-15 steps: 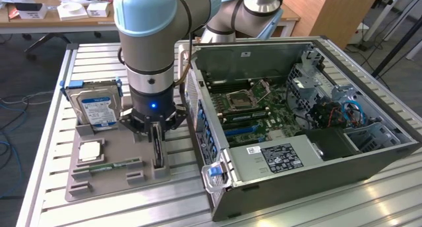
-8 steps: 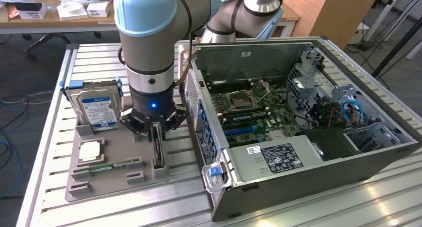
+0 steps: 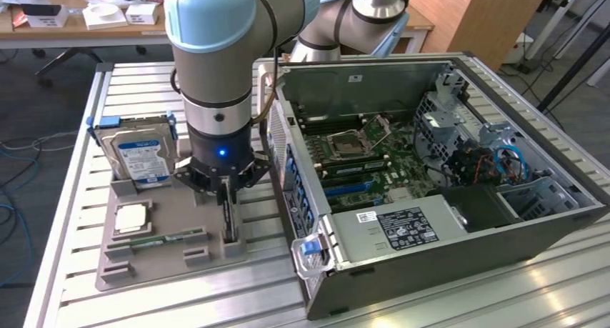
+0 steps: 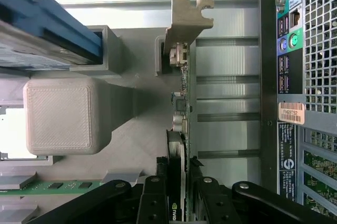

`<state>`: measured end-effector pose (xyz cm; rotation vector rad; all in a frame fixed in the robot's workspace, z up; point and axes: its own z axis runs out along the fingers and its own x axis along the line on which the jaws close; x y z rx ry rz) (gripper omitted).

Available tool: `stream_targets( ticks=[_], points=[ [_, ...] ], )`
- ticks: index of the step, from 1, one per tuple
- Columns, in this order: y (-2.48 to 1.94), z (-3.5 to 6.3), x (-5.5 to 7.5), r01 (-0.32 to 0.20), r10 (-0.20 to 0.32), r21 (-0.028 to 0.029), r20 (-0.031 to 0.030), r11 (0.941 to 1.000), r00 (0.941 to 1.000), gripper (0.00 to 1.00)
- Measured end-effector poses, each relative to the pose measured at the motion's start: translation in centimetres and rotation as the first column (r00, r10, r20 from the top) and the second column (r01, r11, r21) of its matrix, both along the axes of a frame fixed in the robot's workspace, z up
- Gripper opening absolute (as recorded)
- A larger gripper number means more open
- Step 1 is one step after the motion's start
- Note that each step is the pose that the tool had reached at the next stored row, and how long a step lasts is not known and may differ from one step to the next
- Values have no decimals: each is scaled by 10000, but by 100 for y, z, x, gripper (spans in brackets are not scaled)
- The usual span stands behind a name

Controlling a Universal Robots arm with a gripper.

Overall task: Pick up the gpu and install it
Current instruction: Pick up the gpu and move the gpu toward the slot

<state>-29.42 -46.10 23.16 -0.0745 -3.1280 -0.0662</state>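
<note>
The gpu [image 3: 230, 221] is a thin dark card standing on edge in a slot of the grey holder tray [image 3: 162, 267], close beside the open computer case [image 3: 376, 78]. My gripper [image 3: 227, 199] points straight down onto its upper edge. In the wrist view the gpu [image 4: 181, 103] runs away from me, with its pale metal bracket [image 4: 187, 21] at the far end. My gripper [image 4: 179, 184] straddles the card near its fan end, and the black fingers [image 4: 154, 195] stand part open beside both faces.
On the tray also sit a hard drive [image 3: 141, 153] upright in a blue caddy, a CPU [image 3: 131, 219] and a green memory stick [image 3: 171, 237]. The case's rear port panel [image 4: 292, 50] lies right alongside the card. A cluttered desk stands behind.
</note>
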Motion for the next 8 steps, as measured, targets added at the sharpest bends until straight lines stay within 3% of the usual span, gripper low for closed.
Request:
stream_targets(
  ticks=[8],
  points=[
    [0,0,0,0,0,1,1,10000,10000,26]
  ],
)
